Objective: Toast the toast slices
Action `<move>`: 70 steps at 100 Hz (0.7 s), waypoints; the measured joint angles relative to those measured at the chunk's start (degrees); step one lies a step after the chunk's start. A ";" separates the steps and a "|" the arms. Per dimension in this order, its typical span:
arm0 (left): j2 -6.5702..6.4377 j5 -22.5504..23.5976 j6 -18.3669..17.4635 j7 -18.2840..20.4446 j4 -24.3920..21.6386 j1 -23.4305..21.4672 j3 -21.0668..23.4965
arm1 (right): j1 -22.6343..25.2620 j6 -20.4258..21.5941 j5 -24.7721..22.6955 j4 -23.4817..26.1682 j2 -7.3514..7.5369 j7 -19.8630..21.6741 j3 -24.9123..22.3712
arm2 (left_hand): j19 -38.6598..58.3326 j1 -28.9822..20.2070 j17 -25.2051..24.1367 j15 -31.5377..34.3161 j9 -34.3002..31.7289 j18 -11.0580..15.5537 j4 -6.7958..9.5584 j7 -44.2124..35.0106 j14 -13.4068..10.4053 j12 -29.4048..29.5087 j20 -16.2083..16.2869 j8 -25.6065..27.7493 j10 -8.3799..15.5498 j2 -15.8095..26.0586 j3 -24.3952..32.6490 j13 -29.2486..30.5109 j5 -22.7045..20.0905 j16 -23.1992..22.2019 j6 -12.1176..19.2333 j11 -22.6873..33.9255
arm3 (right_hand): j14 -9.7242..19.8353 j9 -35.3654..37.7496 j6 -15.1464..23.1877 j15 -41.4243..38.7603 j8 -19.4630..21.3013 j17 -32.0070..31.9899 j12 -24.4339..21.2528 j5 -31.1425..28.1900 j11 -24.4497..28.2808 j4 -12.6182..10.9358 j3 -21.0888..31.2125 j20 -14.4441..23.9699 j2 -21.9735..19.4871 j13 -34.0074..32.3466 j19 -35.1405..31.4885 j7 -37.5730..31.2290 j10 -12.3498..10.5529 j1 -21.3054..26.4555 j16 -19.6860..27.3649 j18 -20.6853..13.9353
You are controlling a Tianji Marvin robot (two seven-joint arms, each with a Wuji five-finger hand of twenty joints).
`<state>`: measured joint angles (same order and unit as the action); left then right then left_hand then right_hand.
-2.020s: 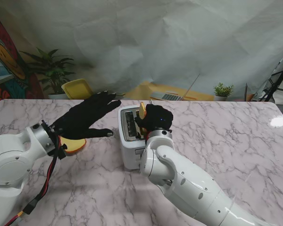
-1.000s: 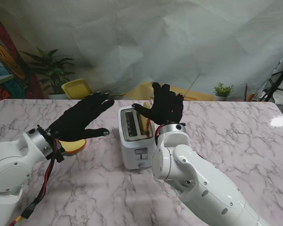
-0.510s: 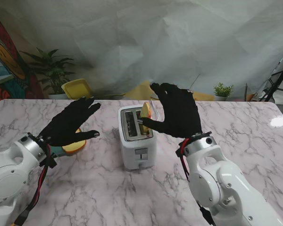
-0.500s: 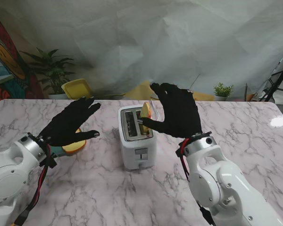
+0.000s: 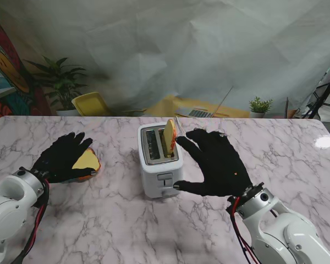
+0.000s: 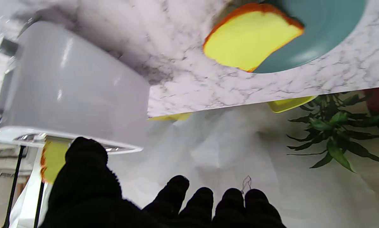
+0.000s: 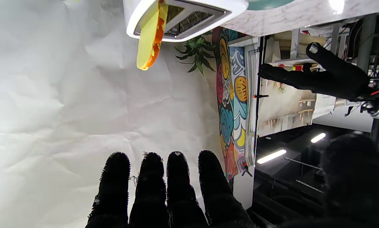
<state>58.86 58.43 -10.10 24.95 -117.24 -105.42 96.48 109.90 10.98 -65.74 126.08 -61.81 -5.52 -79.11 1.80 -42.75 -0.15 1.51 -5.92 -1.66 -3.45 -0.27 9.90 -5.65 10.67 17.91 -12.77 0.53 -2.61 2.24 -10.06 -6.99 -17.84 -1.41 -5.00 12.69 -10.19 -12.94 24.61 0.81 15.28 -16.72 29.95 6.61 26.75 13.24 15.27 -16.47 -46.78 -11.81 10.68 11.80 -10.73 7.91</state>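
Left hand (image 5: pixel 63 157), right hand (image 5: pixel 217 162) both released, empty. One toaster (image 5: pixel 159 162), two toast slices: slot (image 5: pixel 169 136), plate (image 5: pixel 87 161).

Background things around a marble table

A marble table (image 5: pixel 297 165) is backed by a crumpled white sheet (image 5: pixel 209 49). A leafy plant (image 5: pixel 58 77) and a yellow chair (image 5: pixel 91 103) are seen at the far left beside a colourful mural (image 5: pixel 5 71); a small potted plant (image 5: pixel 259 105) and a laptop (image 5: pixel 198 113) are seen farther right.
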 measured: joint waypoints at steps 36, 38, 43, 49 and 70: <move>-0.89 9.84 -9.89 -9.29 14.60 4.27 -0.91 | 1.82 0.19 0.69 -0.08 0.18 -1.36 0.07 | 1.50 1.30 7.61 9.50 -7.95 -0.04 0.01 -2.60 0.01 -3.63 0.73 0.92 -0.34 -3.02 0.02 5.39 -4.32 -3.77 0.10 2.44 | 0.01 0.76 0.08 0.00 0.00 0.08 0.00 -0.60 -0.07 0.00 -0.68 -0.78 -1.34 -0.11 0.00 0.01 -0.01 0.84 0.01 0.00; -0.99 9.97 -9.79 -9.36 15.12 4.37 -1.14 | 1.82 0.15 0.69 -0.10 0.18 -1.48 0.20 | 1.76 1.25 8.11 10.53 -8.07 -0.06 0.01 -2.63 0.01 -3.66 0.73 0.91 -0.35 -3.35 0.05 5.90 -4.35 -4.21 0.10 2.84 | 0.01 0.76 0.08 0.00 0.00 0.08 0.00 -0.60 -0.07 0.00 -0.72 -0.81 -1.34 -0.11 0.00 0.01 -0.01 0.84 0.01 0.00; -1.15 10.60 -9.76 -10.18 16.38 4.60 -1.74 | 1.79 0.07 0.70 -0.17 0.18 -1.58 0.46 | 2.22 0.52 9.04 10.79 -8.64 -0.12 0.01 -3.05 0.01 -4.10 0.74 1.00 -0.34 -4.83 0.70 7.00 -5.64 -4.21 0.10 3.57 | 0.01 0.77 0.08 0.00 0.00 0.09 0.00 -0.60 -0.07 0.00 -1.49 -0.84 -2.00 -0.12 0.00 0.00 -0.01 0.85 0.01 0.00; -1.29 10.84 -9.74 -11.15 18.05 4.99 -2.64 | 1.67 -0.06 0.88 -0.32 0.18 -1.58 0.77 | 2.30 -2.58 9.55 10.87 -8.64 -0.72 0.12 -3.05 0.17 -4.39 0.74 1.01 -0.34 -5.54 0.69 7.72 -5.93 -4.33 0.10 3.67 | 0.01 0.85 0.08 0.00 0.00 0.19 0.00 -0.60 -0.08 0.00 -1.59 -0.94 -2.44 -0.87 -0.01 -0.01 -0.01 0.87 0.01 0.00; -1.61 10.95 -8.53 -11.94 23.38 6.77 -6.31 | 0.38 -1.19 2.93 -1.44 0.15 -1.60 1.90 | 5.87 -3.83 10.07 11.45 -8.64 -2.70 1.22 -3.25 2.40 -5.04 1.88 1.45 -0.35 -5.99 0.94 7.83 -6.48 -5.31 0.02 6.39 | 0.01 0.87 0.08 0.01 0.00 0.23 0.00 -0.60 -0.08 0.00 -2.58 -1.43 -2.91 -1.04 -0.10 -0.08 -0.01 1.43 0.01 0.00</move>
<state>57.25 69.38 -18.62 13.02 -93.86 -98.65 90.17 110.28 9.79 -62.81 124.64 -61.66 -7.12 -77.21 7.67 -46.58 9.92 12.95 -14.56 -4.36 -2.23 -3.52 12.31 -10.69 12.55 19.36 -13.12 -5.46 -1.67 10.07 -16.54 -12.30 -17.82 4.98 -4.99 13.56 -10.10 -12.94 24.61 1.04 15.28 -17.33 29.87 6.61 24.17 11.81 12.35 -17.51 -46.88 -11.89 10.67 13.23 -10.72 7.91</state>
